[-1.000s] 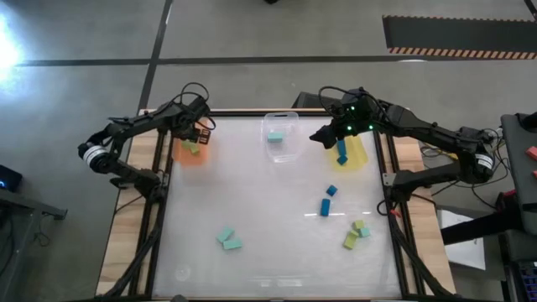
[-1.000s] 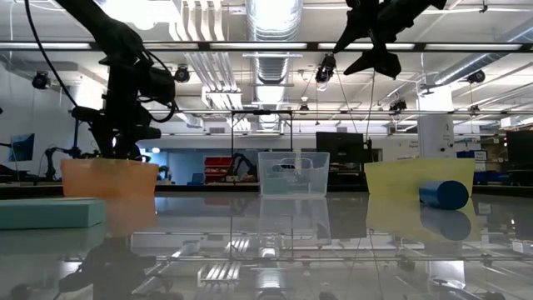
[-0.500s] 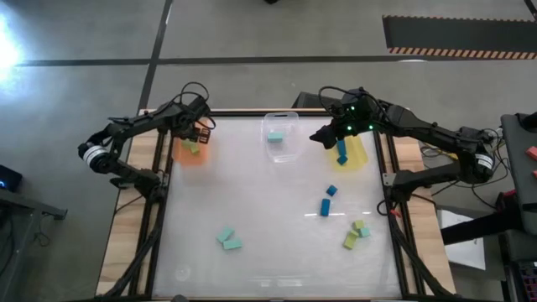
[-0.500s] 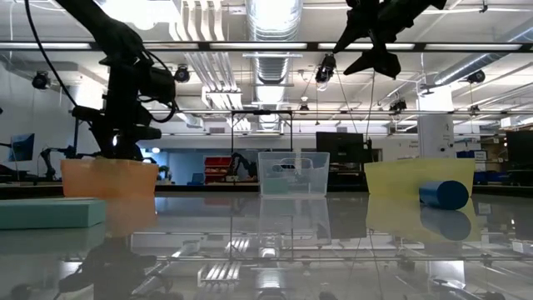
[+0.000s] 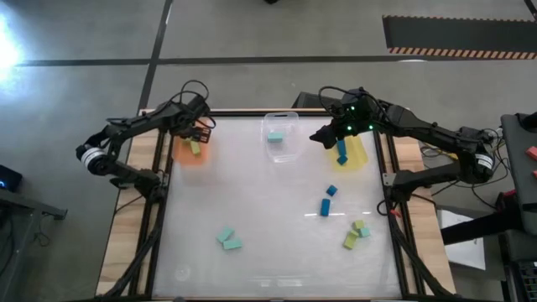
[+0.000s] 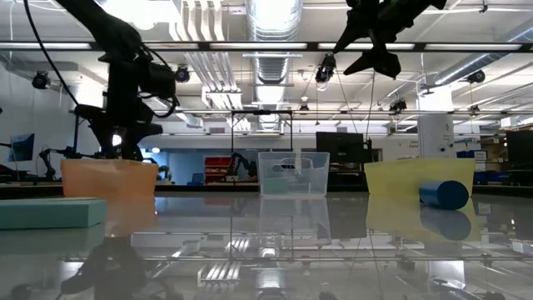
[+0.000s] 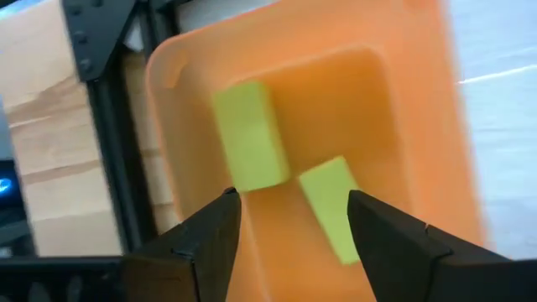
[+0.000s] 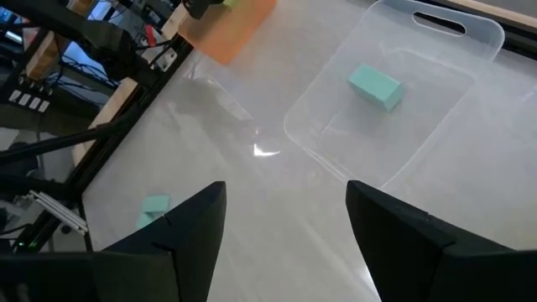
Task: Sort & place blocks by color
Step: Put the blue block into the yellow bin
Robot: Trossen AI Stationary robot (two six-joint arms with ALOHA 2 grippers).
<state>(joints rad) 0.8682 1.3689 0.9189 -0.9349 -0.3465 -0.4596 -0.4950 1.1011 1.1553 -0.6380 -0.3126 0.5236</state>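
Two yellow-green blocks (image 7: 247, 134) (image 7: 331, 205) lie flat on the floor of the orange tray (image 5: 190, 151) at the far left. My left gripper (image 7: 289, 226) hangs open just above them, pointing steeply down, and holds nothing. My right gripper (image 5: 321, 136) stands open and empty, high beside the yellow tray (image 5: 352, 153), which holds a blue block (image 5: 341, 151). A teal block (image 8: 374, 85) lies in the clear tray (image 5: 284, 138). Loose on the table are two blue blocks (image 5: 326, 201), two teal ones (image 5: 228, 239), and a yellow-green and teal cluster (image 5: 357, 233).
The three trays stand in a row along the far edge. The table's dark frame rails (image 5: 159, 180) run down both sides. The middle of the glossy white table (image 5: 260, 201) is bare. In the low view a teal block (image 6: 50, 212) lies close to the camera.
My left gripper has opened above the orange tray, staying in place; the fingers stand wider apart in the low view than before. The right arm has kept still.
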